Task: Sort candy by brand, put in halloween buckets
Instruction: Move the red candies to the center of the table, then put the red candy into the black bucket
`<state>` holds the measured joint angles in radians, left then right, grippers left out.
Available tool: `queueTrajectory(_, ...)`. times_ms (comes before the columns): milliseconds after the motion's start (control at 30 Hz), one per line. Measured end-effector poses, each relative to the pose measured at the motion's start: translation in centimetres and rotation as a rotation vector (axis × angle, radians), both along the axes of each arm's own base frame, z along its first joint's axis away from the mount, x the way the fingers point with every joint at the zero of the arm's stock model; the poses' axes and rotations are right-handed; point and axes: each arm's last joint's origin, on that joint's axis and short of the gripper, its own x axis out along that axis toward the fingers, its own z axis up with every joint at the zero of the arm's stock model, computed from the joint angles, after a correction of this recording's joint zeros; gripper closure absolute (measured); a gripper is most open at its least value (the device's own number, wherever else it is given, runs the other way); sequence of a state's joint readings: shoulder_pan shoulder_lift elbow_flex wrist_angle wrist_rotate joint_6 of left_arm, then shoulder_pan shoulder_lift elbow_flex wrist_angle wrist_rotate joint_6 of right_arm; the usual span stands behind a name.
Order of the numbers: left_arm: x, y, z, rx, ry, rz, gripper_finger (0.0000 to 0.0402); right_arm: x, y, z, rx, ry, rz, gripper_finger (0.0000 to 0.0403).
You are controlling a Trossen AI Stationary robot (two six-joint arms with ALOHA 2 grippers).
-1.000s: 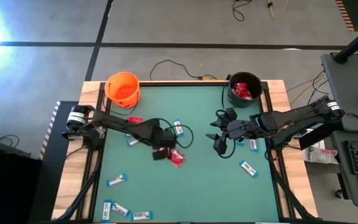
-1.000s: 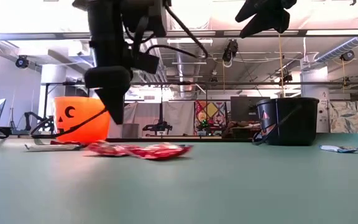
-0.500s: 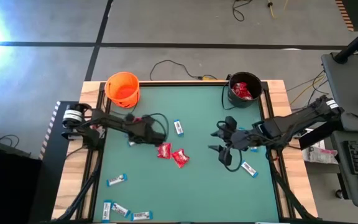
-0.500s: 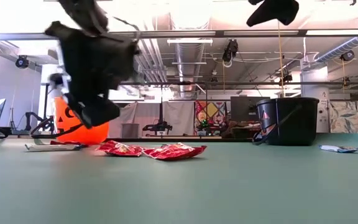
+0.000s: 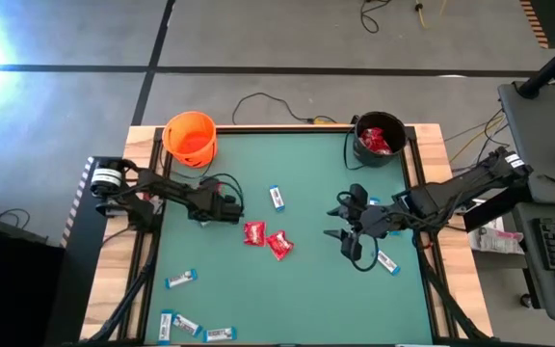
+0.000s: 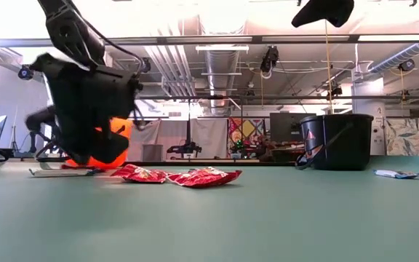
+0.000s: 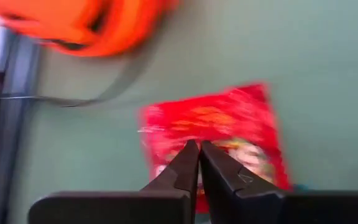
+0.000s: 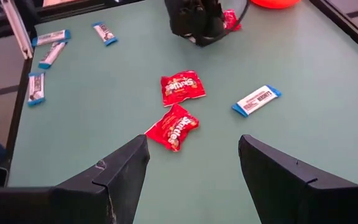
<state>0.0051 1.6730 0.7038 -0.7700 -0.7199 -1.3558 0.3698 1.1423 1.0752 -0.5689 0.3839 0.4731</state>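
Two red packets [image 5: 254, 232] [image 5: 279, 245] lie flat mid-table, also seen as packets [image 8: 181, 87] [image 8: 173, 126] in the right wrist view. Light blue bars lie scattered, one [image 5: 277, 198] near the middle and several near the left front corner [image 5: 188, 328]. The orange bucket [image 5: 191, 137] and the black bucket [image 5: 378, 140], which has red packets inside, stand at the far edge. My left gripper [image 5: 227, 206] [image 7: 197, 146] is shut and low over another red packet [image 7: 229, 134] near the orange bucket. My right gripper [image 8: 193, 140] [image 5: 337, 224] hovers open, high above the table's right half. My left gripper's shut fingertips [image 7: 188, 152] point down at the red packet's middle [image 7: 222, 146], which lies flat on the table. I cannot tell whether they touch it.
A blue bar [image 5: 386, 261] lies under the right arm, another [image 5: 181, 280] toward the left front. A dark strap [image 7: 104, 93] runs from the orange bucket across the table. Open green surface lies between the middle packets and the near edge.
My left gripper has moved from the table's middle back toward the left and far side, near the orange bucket, and sits lower now. The two red packets have shifted slightly to the right, lying uncovered. My right gripper has drifted slightly toward the near edge.
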Motion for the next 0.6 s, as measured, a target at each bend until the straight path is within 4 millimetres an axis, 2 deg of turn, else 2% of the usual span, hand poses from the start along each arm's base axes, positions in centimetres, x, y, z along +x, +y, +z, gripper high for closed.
queueTrajectory(167,1.2,-0.3,-0.6,-0.025,-0.07,-0.07,0.0401,0.0,0.1,0.0,0.044,0.002,-0.002,0.0163)
queueTrajectory(267,2.9,-1.8,-0.1,-0.065,-0.165,-0.162,0.0402,0.0,0.2,0.0,0.063,0.008,0.017,0.0163)
queueTrajectory(467,7.2,-7.7,1.9,-0.165,-0.467,-0.478,0.0402,0.0,0.3,0.0,0.052,0.008,0.029,0.0163)
queueTrajectory(600,8.3,-11.6,3.4,-0.167,-0.543,-0.639,0.0401,0.1,0.4,-0.2,0.022,-0.009,0.058,0.0163)
